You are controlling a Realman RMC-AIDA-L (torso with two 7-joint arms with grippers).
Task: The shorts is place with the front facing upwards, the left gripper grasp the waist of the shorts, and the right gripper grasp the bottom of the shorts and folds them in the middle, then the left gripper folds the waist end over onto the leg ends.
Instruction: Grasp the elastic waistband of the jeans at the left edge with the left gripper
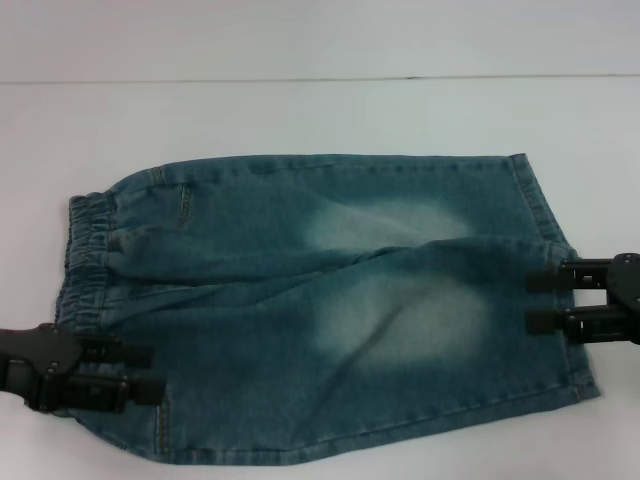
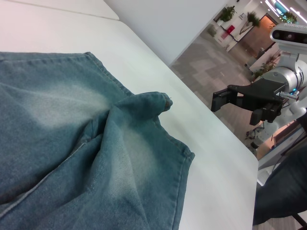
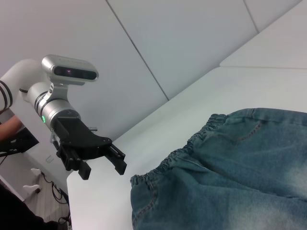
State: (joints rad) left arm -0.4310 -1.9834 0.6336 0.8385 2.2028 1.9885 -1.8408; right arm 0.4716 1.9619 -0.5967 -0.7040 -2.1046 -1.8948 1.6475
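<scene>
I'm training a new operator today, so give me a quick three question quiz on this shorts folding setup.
1. True or false: the shorts lie spread flat on the white table.
2. Which hand is near the waist? A) left hand B) right hand
3. Fill in: the right hand sits at the ____ ends of the shorts.

Key: 1 true. 2 A, the left hand. 3 leg, at the leg ends.
</scene>
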